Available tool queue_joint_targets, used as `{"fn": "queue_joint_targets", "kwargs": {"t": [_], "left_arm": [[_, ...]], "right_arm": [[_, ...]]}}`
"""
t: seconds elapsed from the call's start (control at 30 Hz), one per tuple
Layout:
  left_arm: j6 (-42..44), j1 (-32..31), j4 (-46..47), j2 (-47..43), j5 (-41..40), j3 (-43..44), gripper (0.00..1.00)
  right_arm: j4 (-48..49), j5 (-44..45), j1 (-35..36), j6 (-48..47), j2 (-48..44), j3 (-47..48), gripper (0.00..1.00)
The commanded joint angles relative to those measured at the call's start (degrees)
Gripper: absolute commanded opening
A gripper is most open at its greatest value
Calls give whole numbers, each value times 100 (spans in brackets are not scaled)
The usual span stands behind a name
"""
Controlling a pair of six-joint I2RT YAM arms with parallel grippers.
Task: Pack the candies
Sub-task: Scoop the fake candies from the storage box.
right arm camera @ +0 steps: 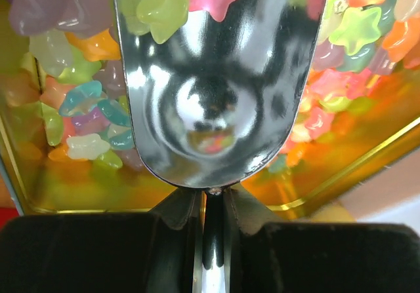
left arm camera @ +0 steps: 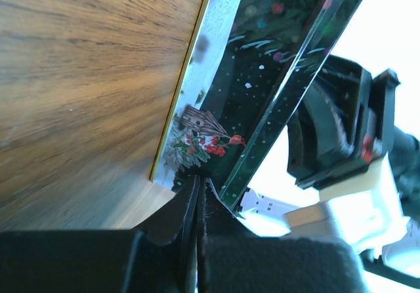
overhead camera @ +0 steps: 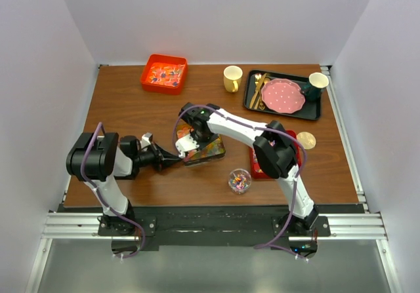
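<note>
jar (overhead camera: 239, 173): near edge, at 4 o'clock from the tin (overhead camera: 209, 153); your right elbow (overhead camera: 275, 152) is close and may knock it.
left gripper (left arm camera: 198, 189): clenched at the tin corner; if it slips, the tin may slide.
right gripper (right arm camera: 209, 198): grasping the scoop (right arm camera: 216, 96), low among the candies (right arm camera: 357, 27) in the tin; a tilt could spill them.
red tray (overhead camera: 146, 77): far, 11 o'clock, more candies.

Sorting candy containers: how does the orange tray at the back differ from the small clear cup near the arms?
The orange tray is square and opaque; the clear cup is round and see-through. The tray is far bigger. The tray sits far back on the left, the cup near the front, about midway across. Both hold mixed-colour candies.
</note>
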Motion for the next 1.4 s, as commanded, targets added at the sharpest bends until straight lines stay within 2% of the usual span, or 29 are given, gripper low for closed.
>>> {"fn": "queue_joint_targets", "kwargs": {"t": [0.0, 0.03, 0.13, 0.23, 0.3, 0.5, 0.6, 0.7, 0.73, 0.77, 0.87, 0.9, 0.97, 1.0, 1.1, 1.23, 1.3, 1.37], "left_arm": [[732, -35, -91, 124, 4, 1010, 7], [864, 9, -295, 63, 66, 1080, 12], [1426, 220, -1112, -60, 365, 1352, 18], [2111, 379, -1947, -262, 576, 1572, 22], [2279, 458, -2342, -368, 664, 1625, 25], [2745, 537, -2880, -886, 673, 1739, 33], [3289, 537, -3459, -1132, 673, 1976, 35], [4299, 537, -4504, -1256, 507, 2450, 38], [4884, 537, -4750, -1308, 428, 2739, 38], [5151, 537, -5405, -1326, 322, 2881, 39], [6093, 528, -6173, -1501, -353, 3391, 38], [6208, 528, -6307, -1554, -747, 3496, 38], [6585, 520, -6527, -1730, -1031, 3743, 38], [6674, 511, -6528, -1948, -1485, 3778, 39], [6902, 493, -6388, -2492, -2146, 3770, 43], [7184, 344, -6168, -2952, -2649, 3665, 49], [7167, 309, -6001, -2996, -2850, 3629, 55], [7053, 282, -5835, -2961, -2904, 3612, 56]], "right_arm": [[-62, -1724, -331, 161, 256, -7, 0], [-35, -1865, -402, 100, 133, -103, 0], [44, -2182, -552, -120, -35, -314, 0], [220, -2350, -649, -164, -272, -586, 0], [316, -2419, -710, -156, -421, -701, 0], [544, -2578, -912, 37, -720, -1052, 0], [720, -2692, -982, 195, -966, -1184, 0], [843, -2710, -1053, 370, -1080, -1298, 0], [896, -2719, -1079, 406, -1185, -1343, 0], [940, -2762, -1140, 459, -1256, -1360, 0], [1160, -2850, -1237, 810, -1529, -1414, 0], [1186, -2859, -1229, 968, -1590, -1387, 0], [1257, -2921, -1264, 1170, -1870, -1404, 0], [1335, -2938, -1264, 1345, -1994, -1448, 0], [1205, -2939, -1264, 1531, -2424, -1501, 0], [801, -2772, -1343, 1356, -3162, -1878, 0], [546, -2641, -1396, 1199, -3609, -2202, 0], [335, -2456, -1448, 1128, -3857, -2397, 0]]}}
